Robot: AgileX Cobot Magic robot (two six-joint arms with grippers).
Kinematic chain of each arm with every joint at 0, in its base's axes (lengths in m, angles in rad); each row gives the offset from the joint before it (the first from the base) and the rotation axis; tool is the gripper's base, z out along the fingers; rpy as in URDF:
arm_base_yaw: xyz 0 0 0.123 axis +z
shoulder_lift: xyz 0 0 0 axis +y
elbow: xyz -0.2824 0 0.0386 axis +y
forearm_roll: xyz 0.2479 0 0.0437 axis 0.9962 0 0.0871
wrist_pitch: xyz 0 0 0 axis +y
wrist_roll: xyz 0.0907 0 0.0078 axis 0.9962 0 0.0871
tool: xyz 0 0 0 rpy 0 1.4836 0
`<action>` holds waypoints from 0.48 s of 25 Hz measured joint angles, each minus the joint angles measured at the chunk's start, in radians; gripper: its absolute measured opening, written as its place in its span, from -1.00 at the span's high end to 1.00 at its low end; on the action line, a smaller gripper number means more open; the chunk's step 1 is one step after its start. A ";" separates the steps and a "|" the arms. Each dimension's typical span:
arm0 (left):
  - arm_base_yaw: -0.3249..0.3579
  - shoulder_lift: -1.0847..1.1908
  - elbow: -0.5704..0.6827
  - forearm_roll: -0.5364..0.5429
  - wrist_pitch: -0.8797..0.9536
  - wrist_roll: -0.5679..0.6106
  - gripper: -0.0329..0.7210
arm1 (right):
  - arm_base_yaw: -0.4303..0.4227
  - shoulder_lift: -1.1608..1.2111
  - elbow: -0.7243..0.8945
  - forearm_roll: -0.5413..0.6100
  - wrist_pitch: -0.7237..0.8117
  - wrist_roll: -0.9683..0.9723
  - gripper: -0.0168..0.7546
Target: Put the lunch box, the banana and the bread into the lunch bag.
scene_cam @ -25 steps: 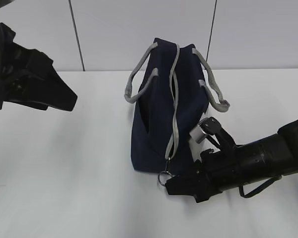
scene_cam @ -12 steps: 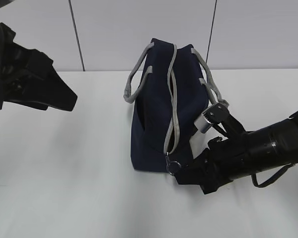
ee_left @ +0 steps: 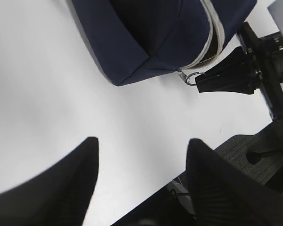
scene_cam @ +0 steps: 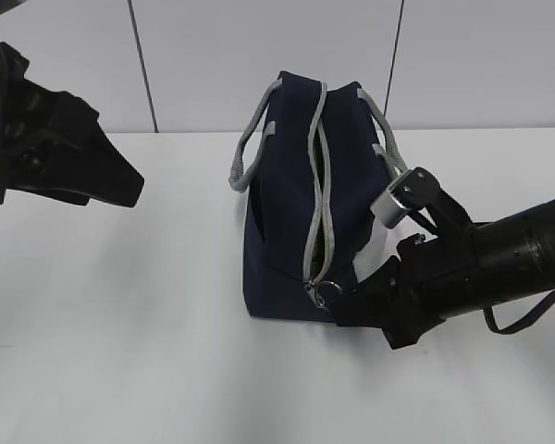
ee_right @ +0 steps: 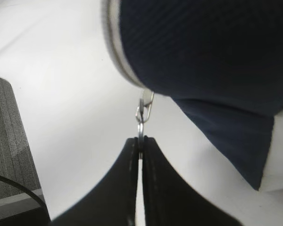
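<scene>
Counter [scene_cam: 120, 324]: white and bare around the bag in every view; its near edge and dark flooring showed in both wrist views.
Bag [scene_cam: 296, 222]: stood upright a little right of the middle of the counter, grey handles [scene_cam: 250, 153] drooping to either side, white side panel facing the right arm.
Zipper [scene_cam: 319, 185]: ran over the top and down the near end; the track looked parted down that end to the ring pull, so the bag seemed partly open or partly shut, I could not tell which.
Left end effector [ee_left: 141, 179]: hung well apart from the bag at the left, fingers spread wide, holding nothing.
Right end effector [ee_right: 140, 146]: low at the bag's near end, closed tight on the ring pull.
Ring pull [ee_right: 144, 113]: metal, at the bottom of the zipper line, pinched between the right fingertips, close above the counter.
Lunch box, banana, bread: none visible in any view; whether they were inside the bag could not be told.
Step in hand: working the zipper by its ring, judged from the grip.
Next move: would call for a steady pull along the track with the bag kept from sliding or tipping; the free left arm could brace it.
In the way: nothing on the counter; the soft bag and drooping handles might shift under the pull.
</scene>
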 joint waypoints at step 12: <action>0.000 0.000 0.001 0.000 -0.001 0.000 -0.19 | 0.000 -0.119 0.002 -0.027 0.003 0.015 0.96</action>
